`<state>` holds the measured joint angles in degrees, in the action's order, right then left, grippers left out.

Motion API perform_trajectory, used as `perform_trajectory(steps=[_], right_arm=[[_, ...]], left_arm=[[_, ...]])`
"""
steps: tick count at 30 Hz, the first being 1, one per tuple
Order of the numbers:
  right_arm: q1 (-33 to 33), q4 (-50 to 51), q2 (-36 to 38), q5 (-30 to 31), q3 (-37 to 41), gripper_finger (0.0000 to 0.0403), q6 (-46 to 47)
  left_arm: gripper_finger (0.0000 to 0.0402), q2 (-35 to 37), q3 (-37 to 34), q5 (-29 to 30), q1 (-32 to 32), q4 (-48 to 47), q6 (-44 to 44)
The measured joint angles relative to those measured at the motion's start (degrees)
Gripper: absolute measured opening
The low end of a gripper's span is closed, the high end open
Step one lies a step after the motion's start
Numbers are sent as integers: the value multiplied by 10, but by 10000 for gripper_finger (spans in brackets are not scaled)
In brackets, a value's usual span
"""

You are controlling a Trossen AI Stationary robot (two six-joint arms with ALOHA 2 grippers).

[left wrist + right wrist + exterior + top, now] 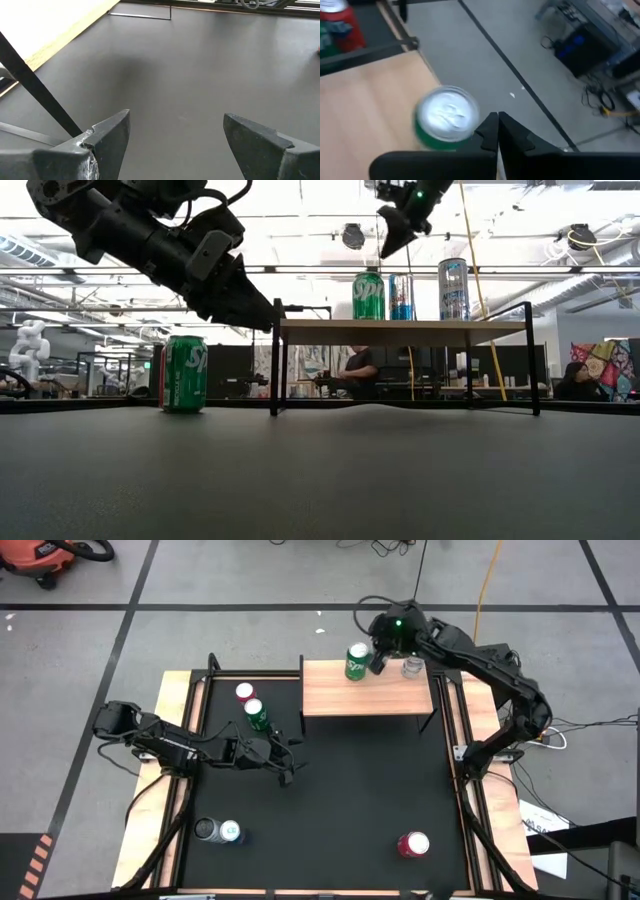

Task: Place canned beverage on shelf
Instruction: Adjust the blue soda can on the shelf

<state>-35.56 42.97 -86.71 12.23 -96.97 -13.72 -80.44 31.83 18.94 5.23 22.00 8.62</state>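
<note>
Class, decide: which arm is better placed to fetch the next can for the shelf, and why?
Probably the left. Its open hand hangs over the mat beside the green can and red can. The right hand, fingers together, is up at the shelf beside cans already placed.

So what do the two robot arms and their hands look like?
Both arms are dark, jointed, with black cables running along the links. The right arm shows a small green light near its wrist. The left hand has two dark wedge-shaped fingers; the right hand has dark pointed ones.
</note>
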Motion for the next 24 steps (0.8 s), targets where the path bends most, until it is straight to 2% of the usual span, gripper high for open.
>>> perform_trajectory(steps=[9, 24], right_arm=[[-49, 23, -3, -2, 0, 0, 25], [-69, 48, -4, -5, -1, 0, 43]], left_arm=[[315, 0, 0, 0, 0, 1, 0], [315, 0, 0, 0, 0, 0, 0]])
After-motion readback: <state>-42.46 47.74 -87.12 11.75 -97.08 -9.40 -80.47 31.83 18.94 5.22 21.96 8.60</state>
